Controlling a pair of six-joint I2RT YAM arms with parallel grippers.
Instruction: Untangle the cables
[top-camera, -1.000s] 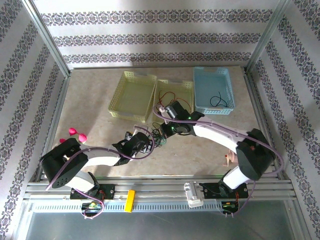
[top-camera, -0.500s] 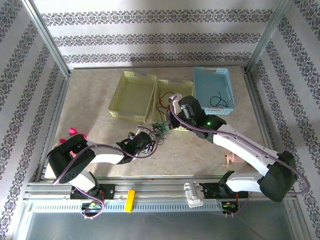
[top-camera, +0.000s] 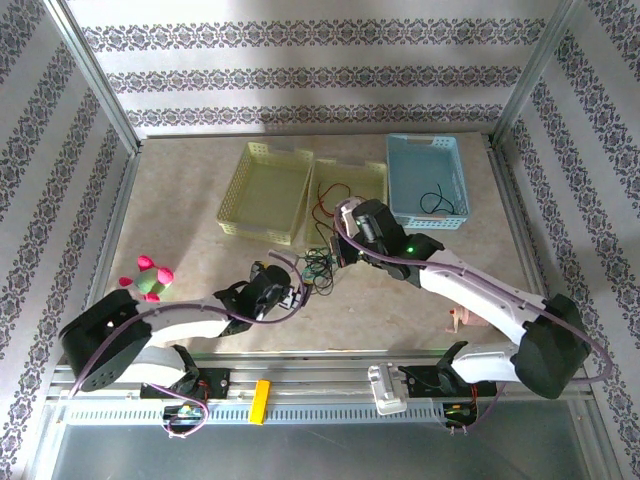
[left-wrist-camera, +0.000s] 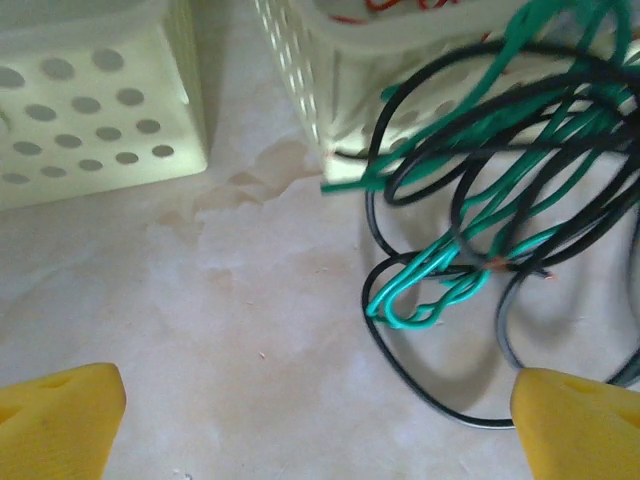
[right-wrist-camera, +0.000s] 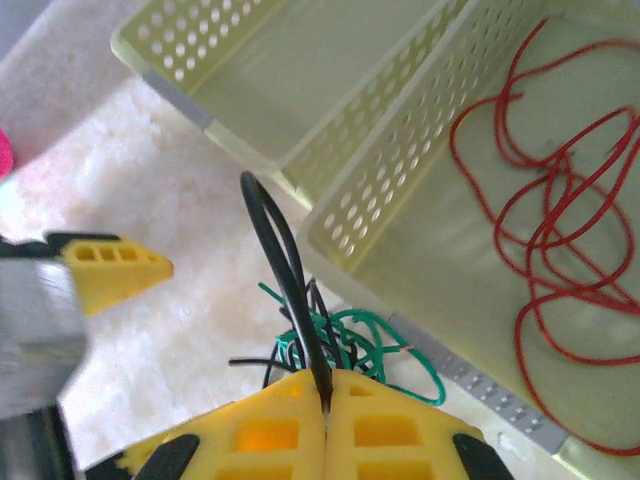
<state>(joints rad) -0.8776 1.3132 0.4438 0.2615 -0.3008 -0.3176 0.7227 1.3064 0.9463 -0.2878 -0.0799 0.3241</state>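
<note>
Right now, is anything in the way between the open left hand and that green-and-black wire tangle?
Nothing visible. Only bare table lies between the open left hand and the tangled green cable and black cable. The right hand is shut on the black cable.

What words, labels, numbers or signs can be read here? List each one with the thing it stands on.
None can be read.
The empty yellow basket, the blue basket, the red cable, the green cable and the black cable bear no print.
The wall stripes are ornament, not letters.
</note>
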